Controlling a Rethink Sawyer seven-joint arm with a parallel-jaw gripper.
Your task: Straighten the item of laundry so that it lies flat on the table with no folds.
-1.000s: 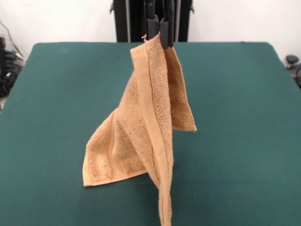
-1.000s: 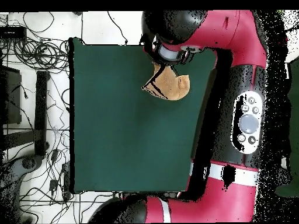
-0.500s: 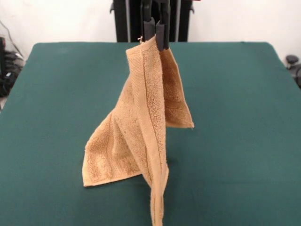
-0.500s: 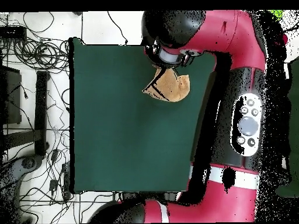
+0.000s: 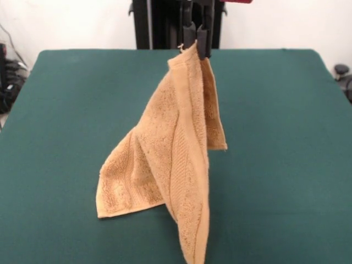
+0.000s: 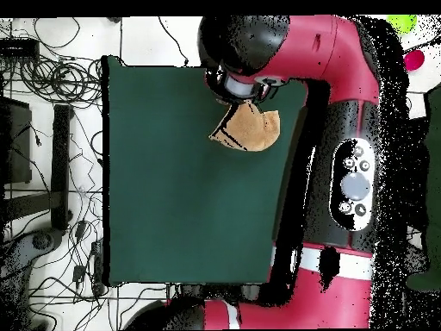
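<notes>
A tan-orange terry-cloth towel (image 5: 170, 159) is held up by one corner in the black gripper (image 5: 196, 43), whose two fingers are closed on the fabric at its topmost point. From that pinch the cloth hangs in a tent-like cone with long vertical folds; a flat woven band is seen running down the front fold. One lower corner is spread on the table (image 5: 66, 110), below and left of the gripper in the front view, with a hemmed edge lying flat on the dark green, cloth-like top. A narrower flap hangs behind the main fold, ending in a pointed corner right of it. In the overhead view the towel (image 6: 250, 128) appears as a small rounded tan patch, partly covered by the red and black arm (image 6: 344, 129).
</notes>
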